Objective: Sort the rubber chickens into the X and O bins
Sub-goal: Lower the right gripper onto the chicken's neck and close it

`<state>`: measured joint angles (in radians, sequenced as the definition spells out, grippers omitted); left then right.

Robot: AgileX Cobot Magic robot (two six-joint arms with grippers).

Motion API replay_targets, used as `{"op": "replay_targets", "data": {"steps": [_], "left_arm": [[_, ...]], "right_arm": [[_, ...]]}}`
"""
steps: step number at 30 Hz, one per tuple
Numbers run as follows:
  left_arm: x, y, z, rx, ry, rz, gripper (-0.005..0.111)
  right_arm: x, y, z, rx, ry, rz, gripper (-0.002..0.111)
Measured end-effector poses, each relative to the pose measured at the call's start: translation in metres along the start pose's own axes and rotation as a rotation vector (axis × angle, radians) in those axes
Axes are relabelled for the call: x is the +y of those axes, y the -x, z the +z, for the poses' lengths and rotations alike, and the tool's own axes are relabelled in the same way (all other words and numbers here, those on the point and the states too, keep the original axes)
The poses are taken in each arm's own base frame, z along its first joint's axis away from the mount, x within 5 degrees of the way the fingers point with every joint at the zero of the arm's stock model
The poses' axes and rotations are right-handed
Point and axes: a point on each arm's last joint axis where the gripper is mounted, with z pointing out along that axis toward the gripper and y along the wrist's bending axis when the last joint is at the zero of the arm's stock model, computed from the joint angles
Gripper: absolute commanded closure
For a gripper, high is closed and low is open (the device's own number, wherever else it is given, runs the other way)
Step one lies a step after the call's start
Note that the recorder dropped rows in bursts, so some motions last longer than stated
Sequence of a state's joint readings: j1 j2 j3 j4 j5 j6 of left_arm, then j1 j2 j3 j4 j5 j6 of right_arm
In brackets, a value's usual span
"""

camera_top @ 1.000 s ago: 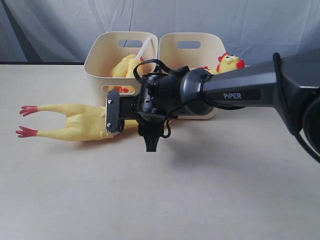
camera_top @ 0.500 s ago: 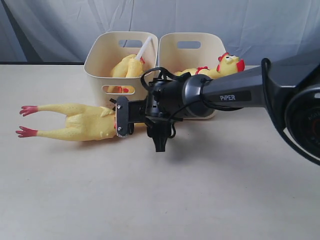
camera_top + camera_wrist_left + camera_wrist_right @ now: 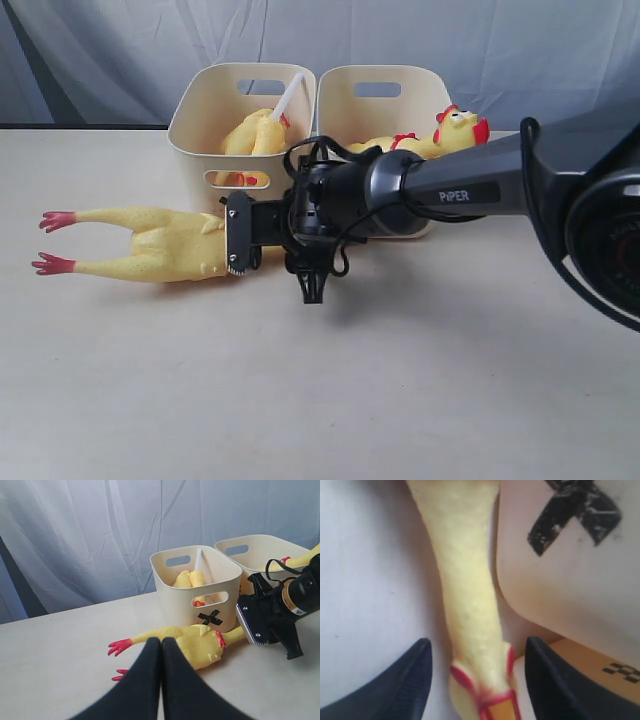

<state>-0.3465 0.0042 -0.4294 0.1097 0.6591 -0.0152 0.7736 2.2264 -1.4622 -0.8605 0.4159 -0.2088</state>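
Observation:
One rubber chicken (image 3: 150, 245) lies on the table with its red feet to the left and its neck against the X bin (image 3: 240, 120). My right gripper (image 3: 478, 640) is open, one finger on each side of that chicken's neck and head (image 3: 470, 605), not closed on it. It has reached across to the left (image 3: 238, 238). A second chicken (image 3: 250, 132) with a white tube (image 3: 290, 95) lies in the X bin. Another chicken (image 3: 455, 128) hangs over the rim of the second bin (image 3: 380, 100), whose mark is hidden. My left gripper (image 3: 161, 650) is shut on nothing, short of the lying chicken (image 3: 195, 640).
The two cream bins stand side by side at the back of the beige table (image 3: 400, 380). A grey-blue curtain (image 3: 450, 40) hangs behind them. The right arm (image 3: 450, 190) crosses in front of the second bin.
My right gripper drew back to the right along the chicken's neck, then edged left again and turned a little at the wrist. The chicken on the table has not moved.

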Motion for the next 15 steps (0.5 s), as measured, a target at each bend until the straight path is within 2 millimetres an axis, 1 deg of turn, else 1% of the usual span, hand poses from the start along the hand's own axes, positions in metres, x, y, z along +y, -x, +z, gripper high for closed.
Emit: {"op": "replay_targets", "data": {"steps": [3, 8, 9, 10, 15], "left_arm": [[0.0, 0.0, 0.0, 0.0, 0.0, 0.0, 0.107], [0.0, 0.0, 0.0, 0.0, 0.0, 0.0, 0.107], [0.0, 0.0, 0.0, 0.0, 0.0, 0.0, 0.107], [0.0, 0.0, 0.0, 0.0, 0.0, 0.0, 0.107], [0.0, 0.0, 0.0, 0.0, 0.0, 0.0, 0.107]], "right_arm": [[0.0055, -0.001, 0.0069, 0.01, 0.013, -0.012, 0.056], [0.0063, -0.0015, 0.0094, 0.015, 0.003, -0.052, 0.056], [0.0063, -0.0015, 0.0094, 0.015, 0.003, -0.052, 0.057], [0.0061, -0.0015, 0.0094, 0.015, 0.001, -0.056, 0.066], [0.005, -0.0013, 0.0093, 0.016, -0.007, -0.071, 0.096]]}}
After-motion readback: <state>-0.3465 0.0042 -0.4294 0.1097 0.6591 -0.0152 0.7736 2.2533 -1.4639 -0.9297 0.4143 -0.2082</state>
